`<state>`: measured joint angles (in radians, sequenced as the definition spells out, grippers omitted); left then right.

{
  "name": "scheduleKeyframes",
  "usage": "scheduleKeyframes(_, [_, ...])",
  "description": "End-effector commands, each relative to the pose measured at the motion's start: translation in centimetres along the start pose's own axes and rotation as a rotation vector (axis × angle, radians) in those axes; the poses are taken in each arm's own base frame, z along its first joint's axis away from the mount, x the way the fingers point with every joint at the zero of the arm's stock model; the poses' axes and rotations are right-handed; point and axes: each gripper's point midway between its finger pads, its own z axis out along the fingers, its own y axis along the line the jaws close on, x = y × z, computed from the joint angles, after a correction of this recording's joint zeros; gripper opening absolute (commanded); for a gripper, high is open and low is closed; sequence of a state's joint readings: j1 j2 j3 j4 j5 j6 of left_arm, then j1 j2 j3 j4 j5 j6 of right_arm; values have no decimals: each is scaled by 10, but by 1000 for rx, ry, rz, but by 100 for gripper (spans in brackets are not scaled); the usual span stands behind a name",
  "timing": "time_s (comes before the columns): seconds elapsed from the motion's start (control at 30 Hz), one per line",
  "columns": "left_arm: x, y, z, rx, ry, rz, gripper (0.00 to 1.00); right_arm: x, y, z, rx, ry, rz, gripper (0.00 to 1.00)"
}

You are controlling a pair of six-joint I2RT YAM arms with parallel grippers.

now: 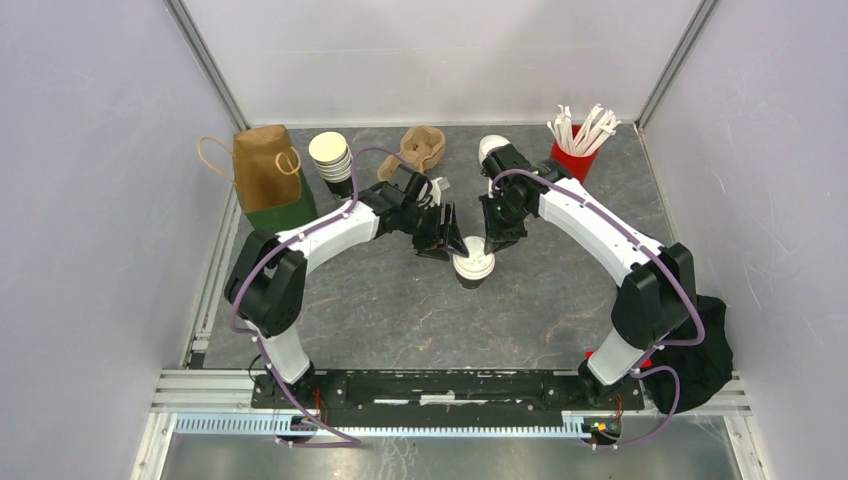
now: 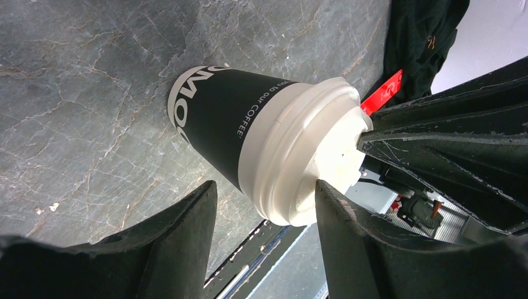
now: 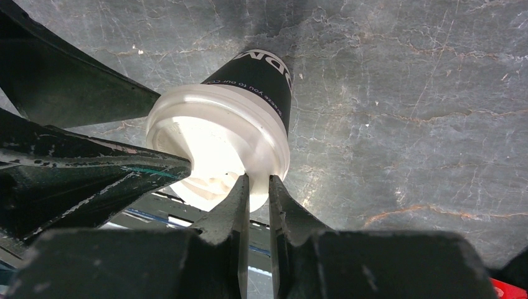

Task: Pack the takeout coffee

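The takeout coffee (image 1: 473, 268), a black paper cup with a white lid, stands upright at the table's middle. It also shows in the left wrist view (image 2: 218, 115) and the right wrist view (image 3: 258, 78). My left gripper (image 1: 440, 240) is open just left of the cup. In its own view (image 2: 264, 187) one finger (image 2: 348, 237) touches the lid's top and the other stands clear of the cup. My right gripper (image 1: 492, 243) comes from the right. In its own view (image 3: 256, 179) the fingers stand a narrow slit apart, pinched on the lid's rim (image 3: 277, 165).
A brown paper bag (image 1: 268, 180) stands at the back left, next to a stack of lidless cups (image 1: 331, 158). A cardboard cup carrier (image 1: 423, 148), a stack of white lids (image 1: 490, 147) and a red cup of straws (image 1: 575, 150) line the back. Black cloth (image 1: 705, 350) lies right.
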<state>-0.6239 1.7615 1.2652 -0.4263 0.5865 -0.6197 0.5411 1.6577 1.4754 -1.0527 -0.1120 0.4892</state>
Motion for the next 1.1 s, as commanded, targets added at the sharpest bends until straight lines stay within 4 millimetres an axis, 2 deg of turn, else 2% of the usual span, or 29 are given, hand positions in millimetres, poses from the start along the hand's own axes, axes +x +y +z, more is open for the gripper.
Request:
scheduleKeyframes(0.0, [-4,-12,-8,31,-9,50,67,-5,1,-14,-2,-16,-9,13])
scheduleKeyframes(0.37, [-4,-12,-7,37,-4,51,70,-3,-1,-10,-2,-6,-6,13])
scheduleKeyframes(0.57, [-4,-11,-6,35,-1,50,67,-13,5,-3,-21,-25,-4,14])
scheduleKeyframes(0.83, [-5,-10,-4,33,0,47,61,-14,5,1,-24,-17,-6,15])
scheduleKeyframes(0.97, [-4,-4,-1,10,1,39,59,-18,7,4,-29,-28,-6,16])
scheduleKeyframes(1.03, [-3,6,1,-33,7,31,56,-22,12,3,-63,-47,-22,20])
scheduleKeyframes(1.07, [-3,11,2,-55,10,30,55,-24,16,2,-91,-57,-44,27])
